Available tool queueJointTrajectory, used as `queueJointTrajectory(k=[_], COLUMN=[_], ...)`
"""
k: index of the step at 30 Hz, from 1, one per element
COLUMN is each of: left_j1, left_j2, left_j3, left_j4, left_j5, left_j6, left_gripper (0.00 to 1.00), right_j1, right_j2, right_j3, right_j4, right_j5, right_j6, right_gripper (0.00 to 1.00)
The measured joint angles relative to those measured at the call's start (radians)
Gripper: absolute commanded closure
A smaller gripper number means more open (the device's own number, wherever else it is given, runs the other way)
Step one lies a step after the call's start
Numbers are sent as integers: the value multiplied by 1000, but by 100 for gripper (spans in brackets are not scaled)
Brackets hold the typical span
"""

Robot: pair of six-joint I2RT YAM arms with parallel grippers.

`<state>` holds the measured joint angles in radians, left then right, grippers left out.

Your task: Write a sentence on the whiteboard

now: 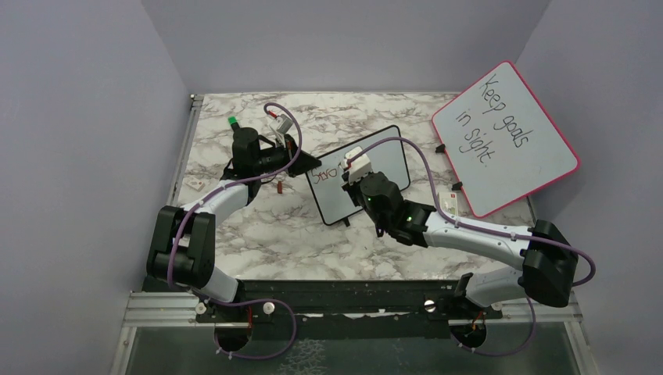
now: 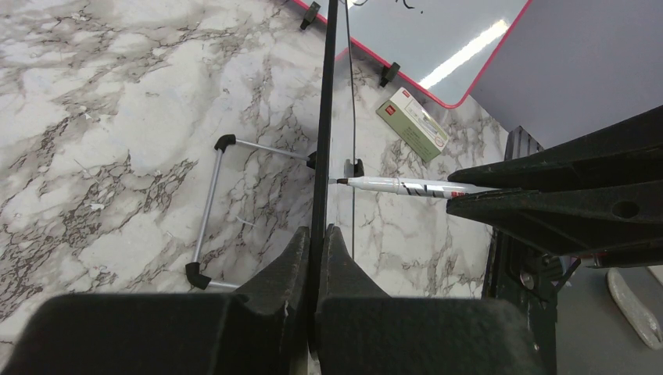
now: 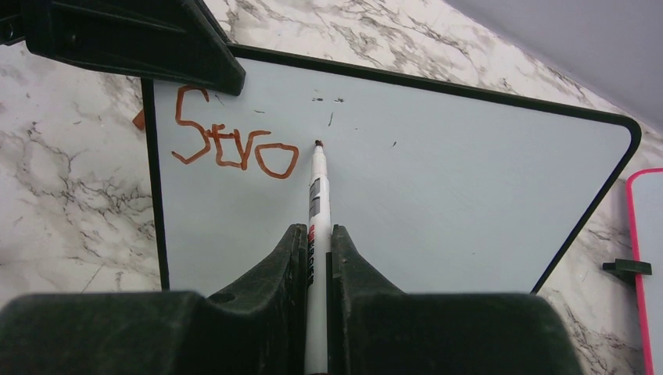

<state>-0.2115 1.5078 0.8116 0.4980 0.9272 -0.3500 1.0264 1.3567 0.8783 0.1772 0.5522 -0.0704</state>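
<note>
Whiteboard (image 3: pixel 469 203) propped just ahead of right pincer (image 3: pixel 317 234), its frame edge pinched in left pincer (image 2: pixel 319 234). Marker (image 3: pixel 317 187) clamped mid-barrel, tip beside word (image 3: pixel 234 144). Board judged light, stiff, slide-prone: frame-edge hold preferred, gentle pressure advised.

Rear of white reddish-tipped marker (image 3: pixel 316 195) buried between my right fingers (image 3: pixel 352 266), cut off at frame bottom. One corner of small black-framed whiteboard (image 3: pixel 469 195) hidden under left finger (image 3: pixel 133 39). Overhead, I can read reddish-brown lettering (image 1: pixel 324 173), though small.
</note>
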Motion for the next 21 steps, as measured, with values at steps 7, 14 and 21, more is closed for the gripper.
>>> queueJointTrajectory(k=[7, 14, 21], left_j1=[0, 0, 0], left_j2=[0, 0, 0], left_j3=[0, 0, 0], left_j4=[-1, -3, -5], left_j5=[0, 0, -1], left_j6=[0, 3, 3], left_gripper=[100, 100, 100], right_j1=[0, 0, 0], right_j2=[0, 0, -1], right_j3=[0, 0, 0], right_j4=[-21, -57, -68], right_j5=[-6, -34, -43], right_j6=[5, 16, 18], right_gripper=[99, 99, 99])
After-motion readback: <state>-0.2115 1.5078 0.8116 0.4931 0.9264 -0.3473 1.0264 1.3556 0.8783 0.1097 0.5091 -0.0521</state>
